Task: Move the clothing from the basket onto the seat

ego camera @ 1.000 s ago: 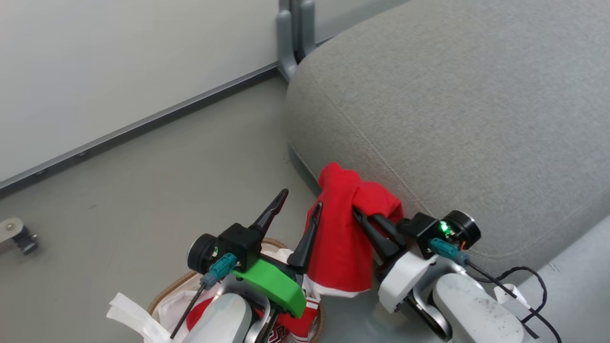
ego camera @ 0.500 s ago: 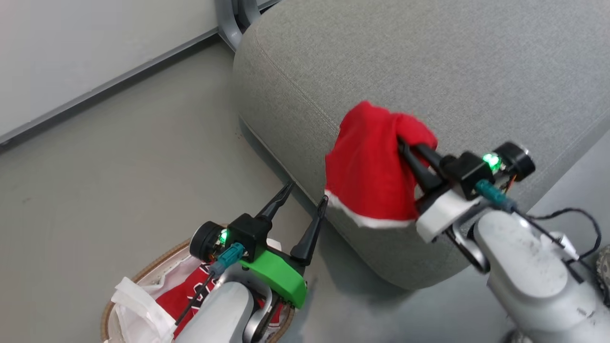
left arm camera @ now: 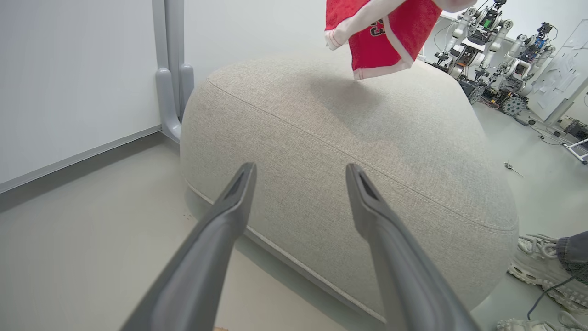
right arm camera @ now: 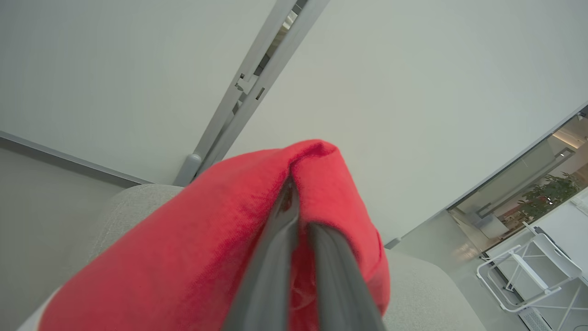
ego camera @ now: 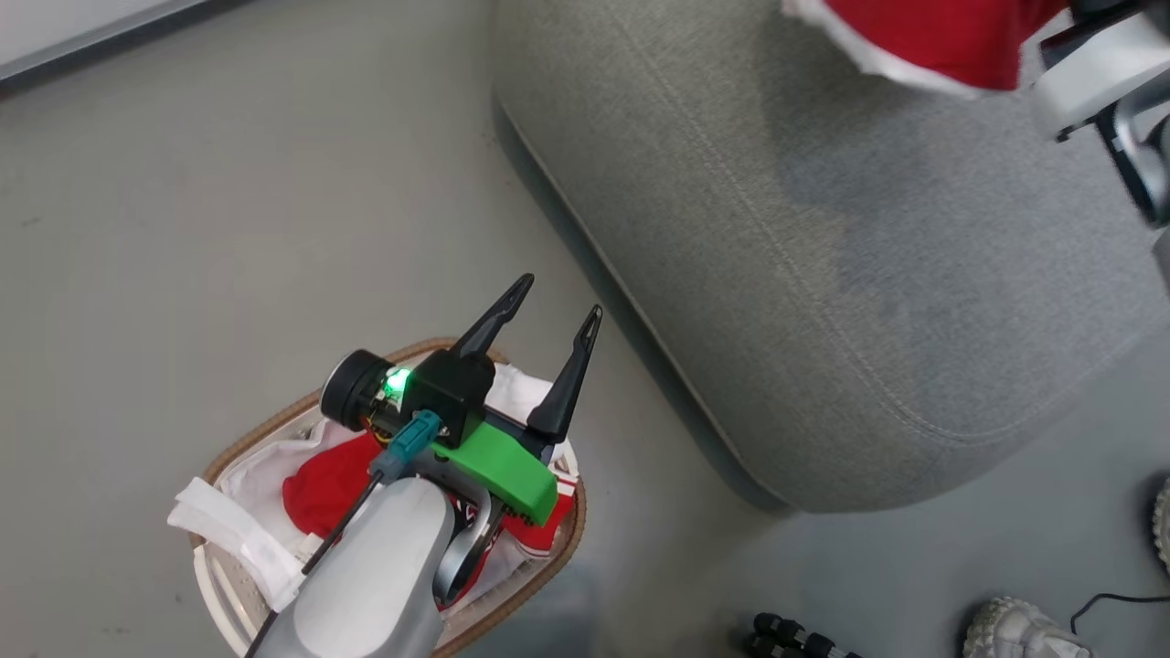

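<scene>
right jaws pinched on the red piece [right arm camera: 183,248], i hold it over the seat [ego camera: 823,274]; left jaws wide apart, empty, above the basket [ego camera: 260,437].

The right pincer [right arm camera: 298,207] has lifted the red garment [left arm camera: 381,32] above the seat [ego camera: 823,274].

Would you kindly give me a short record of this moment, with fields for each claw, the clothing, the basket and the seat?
left claw: open, holding nothing, above the basket
right claw: shut on a red garment with a white hem
red garment: hanging over the seat, not yet laid down
basket: on the floor beside the seat; more red clothing and a white liner inside
seat: grey cushion, the garment's shadow on its top
task status: one piece in transfer, more to move
</scene>
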Available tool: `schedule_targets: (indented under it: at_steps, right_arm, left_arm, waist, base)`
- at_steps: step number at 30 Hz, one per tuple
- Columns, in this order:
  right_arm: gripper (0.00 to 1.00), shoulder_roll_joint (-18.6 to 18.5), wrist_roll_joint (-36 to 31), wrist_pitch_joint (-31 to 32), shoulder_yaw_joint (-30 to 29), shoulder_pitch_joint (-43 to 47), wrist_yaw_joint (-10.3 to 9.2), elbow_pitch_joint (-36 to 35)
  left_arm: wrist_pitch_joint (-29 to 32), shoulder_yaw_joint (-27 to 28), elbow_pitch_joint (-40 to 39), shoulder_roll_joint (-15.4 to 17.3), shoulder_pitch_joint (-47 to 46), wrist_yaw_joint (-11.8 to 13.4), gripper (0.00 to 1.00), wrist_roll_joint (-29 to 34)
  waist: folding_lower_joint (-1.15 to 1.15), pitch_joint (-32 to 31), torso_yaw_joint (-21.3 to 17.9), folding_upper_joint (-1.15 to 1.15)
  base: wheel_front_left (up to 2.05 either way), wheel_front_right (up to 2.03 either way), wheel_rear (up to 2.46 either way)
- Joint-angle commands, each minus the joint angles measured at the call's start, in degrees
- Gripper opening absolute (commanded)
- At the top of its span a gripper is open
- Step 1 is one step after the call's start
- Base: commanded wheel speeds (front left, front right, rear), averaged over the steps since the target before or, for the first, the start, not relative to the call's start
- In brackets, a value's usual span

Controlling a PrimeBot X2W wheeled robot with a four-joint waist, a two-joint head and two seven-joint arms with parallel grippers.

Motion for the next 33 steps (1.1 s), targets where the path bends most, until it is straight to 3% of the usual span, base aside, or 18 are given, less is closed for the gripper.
schedule_targets:
  at_steps: [1, 6, 11, 19, 20, 21, 22, 23, 24, 29, 33]
  right_arm:
    - [0.0, -0.5, 0.0, -0.1, -1.3, -1.8, -0.1, 1.4]
    - [0.0, -2.0, -0.5, -0.1, -6.0, -4.5, -0.1, 7.7]
    - [0.0, 0.3, -2.3, -0.1, -11.3, -2.3, -0.1, 11.0]
    - [0.0, 4.5, -7.5, -0.1, -21.4, 1.8, -0.1, 15.4]
    - [0.11, 5.0, -8.0, -0.1, -22.7, 2.3, -0.1, 15.5]
    - [0.4, 5.6, -8.6, -0.1, -24.2, 3.1, -0.1, 15.6]
    - [0.45, 5.9, -9.0, -0.1, -25.3, 3.7, -0.1, 15.5]
    - [0.66, 6.2, -9.7, -0.1, -26.9, 4.7, -0.1, 15.1]
    - [1.0, 6.7, -10.2, -0.1, -27.9, 5.7, -0.1, 15.2]
    - [1.0, 9.1, -12.0, -0.1, -31.8, 11.1, -0.1, 12.9]
    - [1.0, 10.9, -11.8, -0.1, -31.1, 16.5, -0.1, 10.0]
  left_arm:
    - [0.0, 0.0, -0.3, 0.6, -1.8, -0.1, 1.0, 0.2]
    - [0.0, 0.6, -0.8, 1.1, -3.3, -0.1, 1.0, 0.4]
    - [0.0, 1.4, -1.0, 1.5, -3.7, -0.1, 1.0, 0.7]
    - [0.0, 2.1, -0.7, 1.6, -2.9, -0.1, 1.0, 0.5]
    - [0.0, 2.2, -0.6, 1.6, -2.8, -0.1, 1.0, 0.4]
    - [0.0, 2.4, -0.5, 1.5, -2.7, -0.1, 1.0, 0.2]
    - [0.0, 2.6, -0.5, 1.5, -2.5, -0.1, 1.0, 0.1]
    - [0.0, 2.9, -0.5, 1.4, -2.4, -0.1, 1.0, 0.1]
    - [0.0, 3.1, -0.4, 1.4, -2.2, -0.1, 1.0, 0.0]
    - [0.0, 5.0, -0.1, 0.8, -0.3, -0.1, 1.0, -0.2]
    - [0.0, 7.8, 0.3, 0.2, 1.7, -0.1, 1.0, 0.0]
  waist:
    - [-0.01, 6.7, 6.9, 0.22]
    - [-0.01, 10.6, 11.1, 0.22]
    - [-0.01, 13.2, 13.6, 0.22]
    - [-0.01, 14.0, 14.3, 0.22]
    - [-0.01, 13.7, 14.3, 0.22]
    - [-0.01, 13.2, 14.2, 0.22]
    - [-0.01, 12.9, 14.1, 0.22]
    - [-0.01, 12.3, 13.9, 0.22]
    - [-0.01, 11.7, 13.8, 0.22]
    - [-0.01, 7.5, 13.0, 0.22]
    - [-0.01, 3.6, 12.7, 0.22]
  base:
    - [0.0, 0.0, 0.0]
    - [0.0, 0.0, 0.0]
    - [0.0, 0.0, 0.0]
    - [0.0, 0.0, 0.0]
    - [0.0, 0.0, 0.0]
    - [0.0, 0.0, 0.0]
    - [0.0, 0.0, 0.0]
    - [0.0, 0.0, 0.0]
    - [0.0, 0.0, 0.0]
    - [0.0, 0.0, 0.0]
    - [0.0, 0.0, 0.0]
